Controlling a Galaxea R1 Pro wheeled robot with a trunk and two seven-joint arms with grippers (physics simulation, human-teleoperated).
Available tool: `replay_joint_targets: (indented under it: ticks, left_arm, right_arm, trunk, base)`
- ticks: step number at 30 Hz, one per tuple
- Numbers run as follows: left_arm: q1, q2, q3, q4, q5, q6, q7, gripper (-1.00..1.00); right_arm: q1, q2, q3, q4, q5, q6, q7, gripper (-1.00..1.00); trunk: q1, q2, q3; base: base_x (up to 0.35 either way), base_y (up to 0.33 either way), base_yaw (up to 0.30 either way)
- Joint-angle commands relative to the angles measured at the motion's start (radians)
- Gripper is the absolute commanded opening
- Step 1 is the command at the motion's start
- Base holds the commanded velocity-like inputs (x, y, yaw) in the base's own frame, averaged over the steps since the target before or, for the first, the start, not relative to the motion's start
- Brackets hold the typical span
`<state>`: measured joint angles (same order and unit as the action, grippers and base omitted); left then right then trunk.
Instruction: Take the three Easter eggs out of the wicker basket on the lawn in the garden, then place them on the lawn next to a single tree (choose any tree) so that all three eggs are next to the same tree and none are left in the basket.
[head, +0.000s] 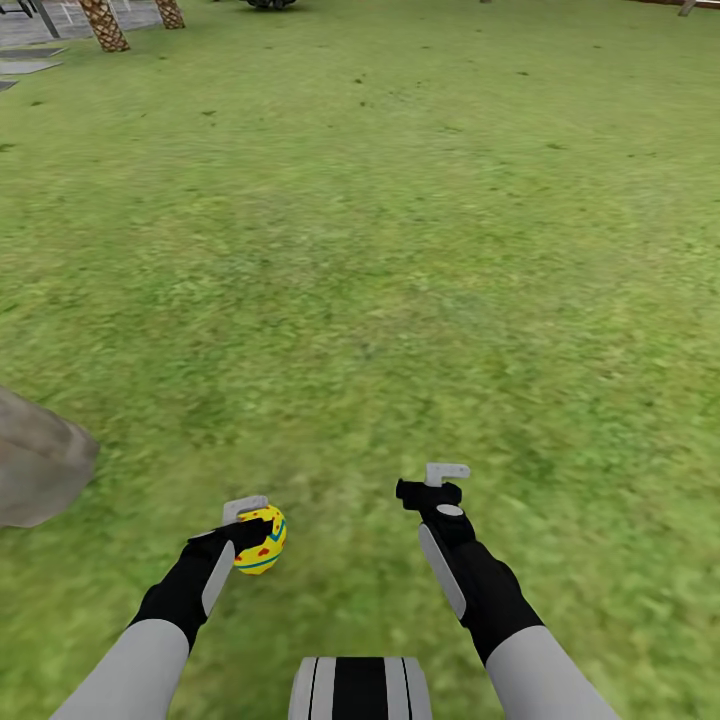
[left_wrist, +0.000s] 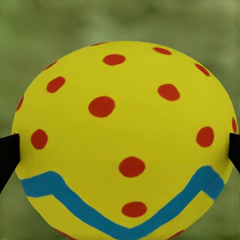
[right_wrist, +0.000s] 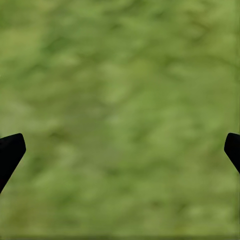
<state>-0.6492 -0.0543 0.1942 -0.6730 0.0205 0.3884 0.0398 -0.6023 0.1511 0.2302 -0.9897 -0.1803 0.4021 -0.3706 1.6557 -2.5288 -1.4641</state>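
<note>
Right up close in the left wrist view, one Easter egg (left_wrist: 122, 145) sits between two black fingertips (left_wrist: 7, 155), one on each side of it. It is yellow with red dots and has a blue zigzag band. Both tips touch the egg's sides, so the left gripper (head: 255, 525) is pinching the egg.

From the head view, that egg (head: 262, 540) is near the robot, a bit to the left, held low over the lawn (head: 380, 280). I cannot tell if the egg touches the grass or hangs just above it. A small pale bracket sits on top of the gripper, and a black and white arm runs back from it toward the robot.

Over on the right, the right gripper (head: 440, 490) is near the robot too, at about the same height. In the right wrist view, its two black fingertips (right_wrist: 10, 152) are at the far edges with just blurry green grass (right_wrist: 120, 110) between them. So its jaws are spread wide and hold nothing.

Between the two arms, closest of all, is a white and black striped part of the robot (head: 360, 688).

On the near left edge is a big pale grey-brown shape (head: 40, 460) sitting on the grass. It is close to the held egg, but they do not touch. Green mottled grass goes on far ahead. Far away on the left are two rough brown palm trunks (head: 105, 22) and some grey stepping stones (head: 25, 66).
</note>
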Motion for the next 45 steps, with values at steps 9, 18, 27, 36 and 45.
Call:
replay_joint_targets:
  ticks: [9,18,27,36,45]
  left_arm:
    - [0.000,-0.001,0.004,0.056,-0.002,0.006,0.003,1.00]
    - [0.000,-0.001,0.004,0.056,-0.003,0.006,0.003,1.00]
    - [0.000,-0.001,0.004,0.056,-0.004,0.006,0.002,1.00]
    - [0.000,-0.001,0.004,0.056,-0.004,0.005,0.002,1.00]
    - [0.000,-0.001,0.004,0.056,-0.004,0.005,0.002,1.00]
  right_arm:
    - [-0.001,-0.001,0.003,-0.001,-0.010,0.003,-0.009,1.00]
    - [-0.001,-0.001,0.003,-0.001,-0.010,0.003,-0.009,1.00]
    - [-0.001,-0.001,0.003,-0.001,-0.010,0.003,-0.009,1.00]
    - [-0.001,-0.001,0.003,-0.001,-0.010,0.003,-0.009,1.00]
    - [-0.001,-0.001,0.003,-0.001,-0.010,0.003,-0.009,1.00]
  trunk:
    - [-0.001,0.001,0.011]
    - [-0.003,0.001,0.022]
    - [-0.005,0.002,0.042]
    - [-0.007,0.003,0.057]
    - [-0.011,0.005,0.092]
  base:
    - [0.000,0.000,0.000]
    - [0.000,0.000,0.000]
    - [0.000,0.000,0.000]
    - [0.000,0.000,0.000]
    - [0.000,0.000,0.000]
